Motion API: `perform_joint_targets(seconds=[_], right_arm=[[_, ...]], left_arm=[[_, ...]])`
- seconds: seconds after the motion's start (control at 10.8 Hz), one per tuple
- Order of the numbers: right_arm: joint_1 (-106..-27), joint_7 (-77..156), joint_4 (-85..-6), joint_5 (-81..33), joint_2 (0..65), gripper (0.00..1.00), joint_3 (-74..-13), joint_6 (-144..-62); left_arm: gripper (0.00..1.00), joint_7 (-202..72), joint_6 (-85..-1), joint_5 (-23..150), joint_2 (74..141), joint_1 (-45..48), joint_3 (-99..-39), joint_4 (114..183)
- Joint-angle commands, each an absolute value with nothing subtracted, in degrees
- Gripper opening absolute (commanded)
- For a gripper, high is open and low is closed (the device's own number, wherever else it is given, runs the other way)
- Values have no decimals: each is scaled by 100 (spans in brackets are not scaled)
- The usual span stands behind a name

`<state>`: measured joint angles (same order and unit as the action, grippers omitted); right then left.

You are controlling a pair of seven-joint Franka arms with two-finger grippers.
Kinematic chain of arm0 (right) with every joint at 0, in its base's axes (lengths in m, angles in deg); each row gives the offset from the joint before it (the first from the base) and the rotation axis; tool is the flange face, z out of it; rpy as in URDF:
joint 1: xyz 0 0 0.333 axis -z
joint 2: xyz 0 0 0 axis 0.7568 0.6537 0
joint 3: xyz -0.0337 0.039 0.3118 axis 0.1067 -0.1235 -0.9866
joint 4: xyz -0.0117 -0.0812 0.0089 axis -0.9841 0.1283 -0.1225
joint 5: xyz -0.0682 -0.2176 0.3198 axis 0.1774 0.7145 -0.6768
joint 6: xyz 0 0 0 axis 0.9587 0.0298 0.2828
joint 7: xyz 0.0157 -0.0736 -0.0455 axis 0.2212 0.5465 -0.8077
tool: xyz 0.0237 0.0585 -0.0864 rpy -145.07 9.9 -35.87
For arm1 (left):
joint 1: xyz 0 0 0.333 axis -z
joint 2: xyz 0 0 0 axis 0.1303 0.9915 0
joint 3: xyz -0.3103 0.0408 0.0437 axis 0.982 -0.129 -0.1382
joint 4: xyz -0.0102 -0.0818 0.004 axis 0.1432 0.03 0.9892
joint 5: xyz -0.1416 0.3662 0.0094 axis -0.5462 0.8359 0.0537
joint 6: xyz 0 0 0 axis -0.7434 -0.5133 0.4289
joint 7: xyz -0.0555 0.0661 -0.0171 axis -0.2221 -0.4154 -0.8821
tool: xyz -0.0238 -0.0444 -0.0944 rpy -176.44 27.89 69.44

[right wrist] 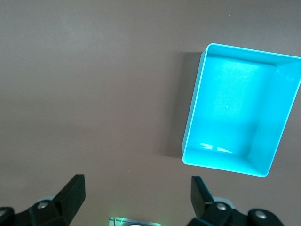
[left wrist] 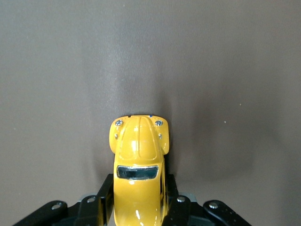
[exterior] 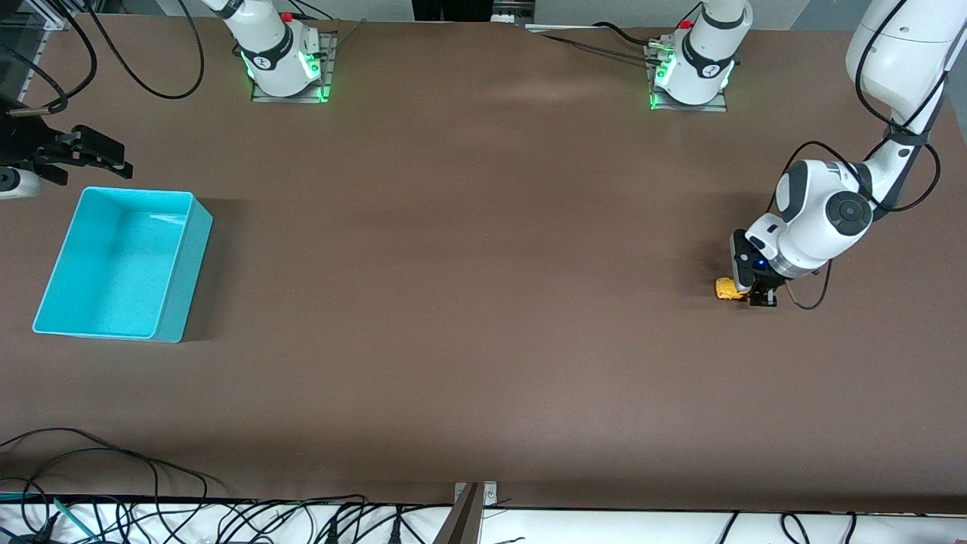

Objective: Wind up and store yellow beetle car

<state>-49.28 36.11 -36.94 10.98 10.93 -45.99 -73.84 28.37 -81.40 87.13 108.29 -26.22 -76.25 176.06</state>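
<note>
So the car (exterior: 726,289) is sitting at the left arm's end of the desk (exterior: 468,302), and the left hand (exterior: 759,293) is clamped on it. From the left wrist view the fingers (left wrist: 96,207) are pinched on the rear half of the body, with the nose sticking out free and the wheels looking to be down on the desk, or just about.

The bin (exterior: 174,287) is parked well apart from it, way over at the right arm's end. The right hand (exterior: 83,155) is held up beside the bin with its fingers (right wrist: 70,193) spread wide and nothing in them; that arm is just waiting.

What could bite from here:

- Only a small, rounded, glossy shell is being gripped. If it's pressed down hard for the pull-back, it could be squirted out of the fingers or twisted sideways.
- If too little downward pressure is used, the wheels would probably be skidded over the smooth desk and the spring never wound.
- Once wound, a release on the desk could send it shooting off the edge.
- The bin can't likely be reached by the left arm, so a handover or long carry is probably needed, and a drop is easy there.
</note>
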Motion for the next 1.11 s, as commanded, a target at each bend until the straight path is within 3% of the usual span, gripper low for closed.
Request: perform_joint_targets(seconds=[0.0, 1.02], right_arm=[[-4909, 3480, -3623, 949, 1080, 100, -4538, -7304], [-4909, 3480, -3623, 949, 1080, 100, -4547, -7304]], left_arm=[[11, 2962, -8143, 8901, 11308, -2752, -7738, 17625], [12, 3200, -8143, 8892, 11308, -2876, -7747, 17616]])
